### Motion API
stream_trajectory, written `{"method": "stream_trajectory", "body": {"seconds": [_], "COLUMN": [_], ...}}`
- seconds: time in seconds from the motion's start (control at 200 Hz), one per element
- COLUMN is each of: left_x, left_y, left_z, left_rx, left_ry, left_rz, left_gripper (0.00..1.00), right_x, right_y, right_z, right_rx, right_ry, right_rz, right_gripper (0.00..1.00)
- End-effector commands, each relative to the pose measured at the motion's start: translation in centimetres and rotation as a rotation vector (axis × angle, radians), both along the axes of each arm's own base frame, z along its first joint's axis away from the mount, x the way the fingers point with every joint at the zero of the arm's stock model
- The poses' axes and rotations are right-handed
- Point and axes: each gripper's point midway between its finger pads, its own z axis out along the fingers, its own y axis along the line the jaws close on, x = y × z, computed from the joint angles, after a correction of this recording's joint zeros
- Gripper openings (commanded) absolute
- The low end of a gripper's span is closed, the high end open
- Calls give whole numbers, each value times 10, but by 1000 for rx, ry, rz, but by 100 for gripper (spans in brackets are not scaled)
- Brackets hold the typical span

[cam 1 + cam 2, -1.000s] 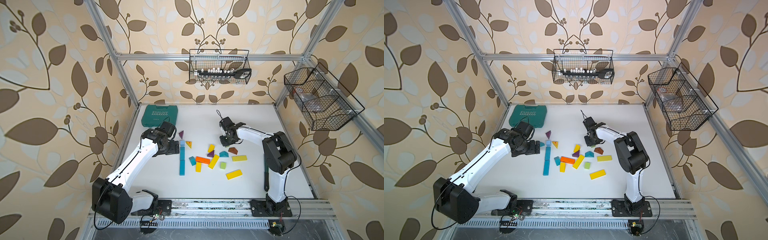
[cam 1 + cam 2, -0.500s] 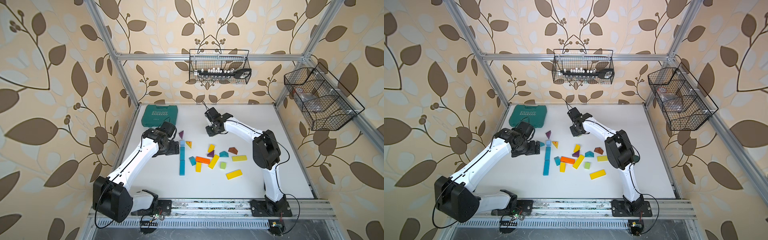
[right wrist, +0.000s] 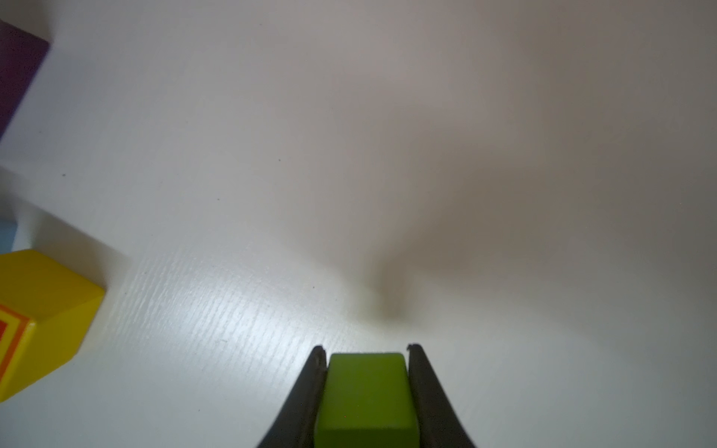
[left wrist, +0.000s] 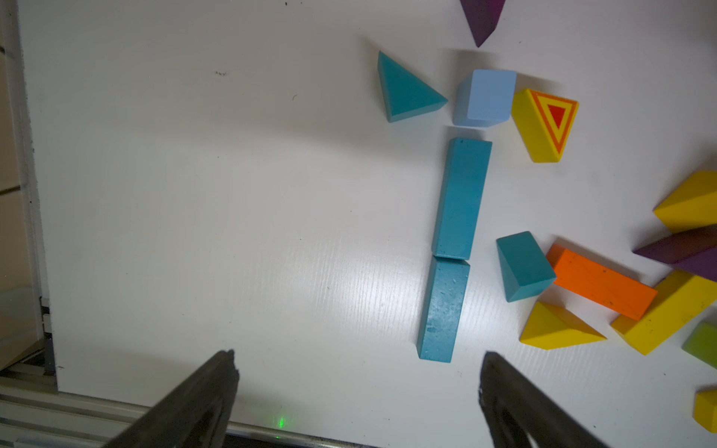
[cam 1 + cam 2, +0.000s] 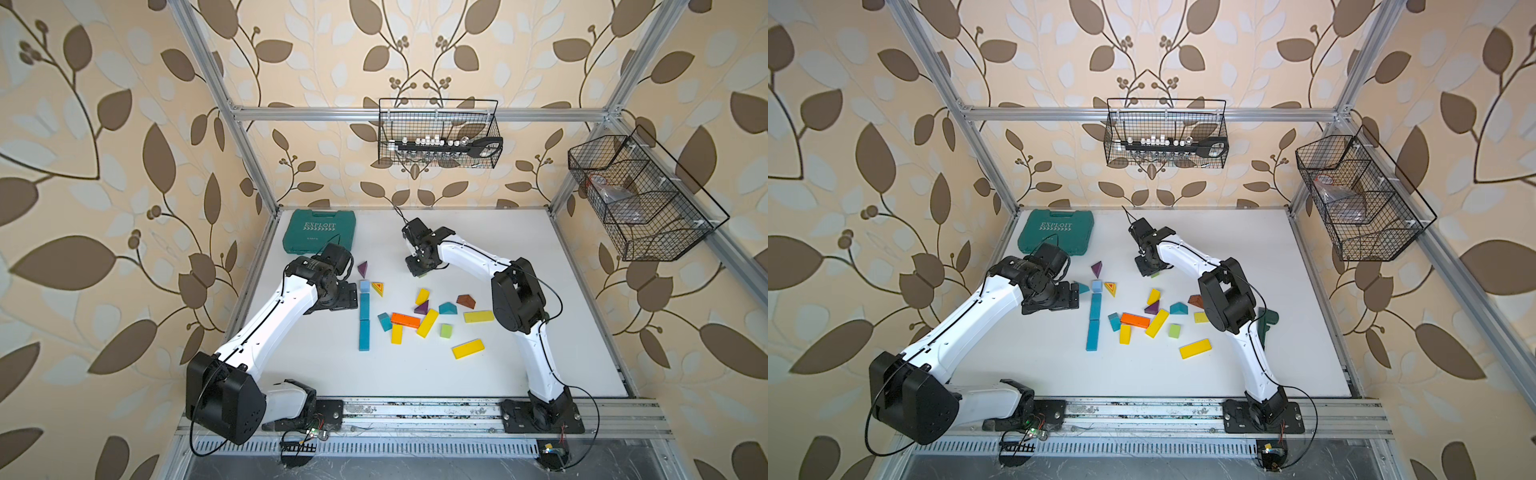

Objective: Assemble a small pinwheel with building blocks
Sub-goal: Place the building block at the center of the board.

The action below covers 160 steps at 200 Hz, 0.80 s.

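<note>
**Right tool holds a green block**

The right tool (image 3: 364, 349) pinches a green block (image 3: 366, 399) by its flat sides, seemingly just above the counter (image 3: 388, 155), past the yellow wedge (image 5: 377, 287) from the pale blue cube (image 5: 364, 286) — probably light, hard and slick with paint. The left tool (image 4: 357, 355) is spread and empty beside that cube.

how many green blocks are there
2: one green block clamped in the right gripper; one green cube loose on the table beside a yellow bar. Others may be hidden.
</note>
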Motion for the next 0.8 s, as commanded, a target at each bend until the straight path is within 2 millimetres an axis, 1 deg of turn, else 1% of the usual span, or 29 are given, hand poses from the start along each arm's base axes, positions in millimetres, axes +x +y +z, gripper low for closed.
{"method": "stream_trajectory", "body": {"seconds": [0.0, 0.115, 0.15, 0.19, 0.245, 0.295, 0.335, 0.375, 0.47, 0.52, 0.63, 0.68, 0.795], "left_x": [-2, -2, -2, -2, -2, -2, -2, -2, -2, -2, -2, -2, -2], "left_y": [4, 4, 4, 3, 3, 3, 2, 2, 2, 2, 1, 1, 1], "left_z": [1, 0, 1, 0, 0, -2, -2, -3, -3, -3, -5, -5, -6], "left_rx": [14, 13, 11, 10, 8, 9, 9, 10, 11, 10, 9, 10, 12], "left_ry": [3, 5, 4, 7, 8, 15, 19, 21, 23, 23, 28, 32, 36], "left_rz": [7, 8, 6, 4, 4, 4, 3, 4, 3, 4, 1, 0, 1], "left_gripper": [99, 99, 99, 99, 99, 99, 99, 99, 99, 99, 99, 99, 99], "right_x": [-7, -9, -11, -13, -17, -24, -28, -28, -21, -20, -32, -33, -36], "right_y": [13, 7, 8, 13, 15, 21, 22, 20, 9, 6, 7, 5, 9], "right_z": [-2, -5, -6, -6, -8, -8, -7, -4, 0, -3, -10, -14, -13], "right_rx": [30, 0, 9, 33, 44, 105, 149, 183, 219, 213, 209, 191, 194], "right_ry": [16, 29, 31, 29, 31, 52, 67, 71, 78, 80, 105, 96, 82], "right_rz": [103, 114, 124, 160, 215, 312, 370, 413, 448, 472, 603, 641, 747], "right_gripper": [7, 7, 8, 9, 10, 9, 9, 8, 7, 7, 5, 5, 8]}}
